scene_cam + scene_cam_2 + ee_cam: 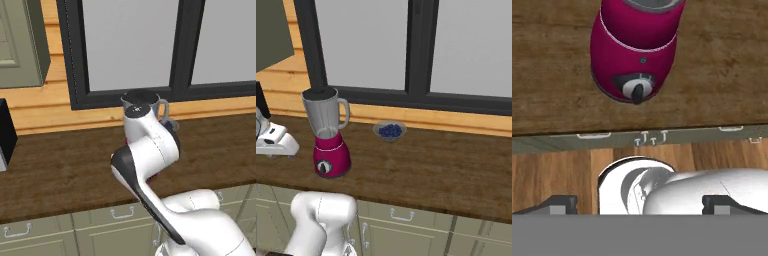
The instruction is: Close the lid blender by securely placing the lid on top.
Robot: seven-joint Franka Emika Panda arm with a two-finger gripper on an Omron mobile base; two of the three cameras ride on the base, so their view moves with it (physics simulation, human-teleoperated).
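Blender [329, 135] stands upright on wood counter [431, 170], w/ black lid [320, 93] already on jar rim. Gripper [640, 202] is up over counter's front edge, looking down; blender base just ahead of it. Fingertips [559, 202] spread wide, nothing btwn them. Blue bowl [390, 131] sits beside blender.

Blender [328, 135] on counter [446, 170], bowl [389, 131] right.

our arm rises from the base and folds at a dark elbow joint, its upper link reaching up and forward. our tool [639, 204] points straight down, seen from the hand camera, its two dark fingertips [558, 203] spread wide apart near the bottom corners with nothing between them.
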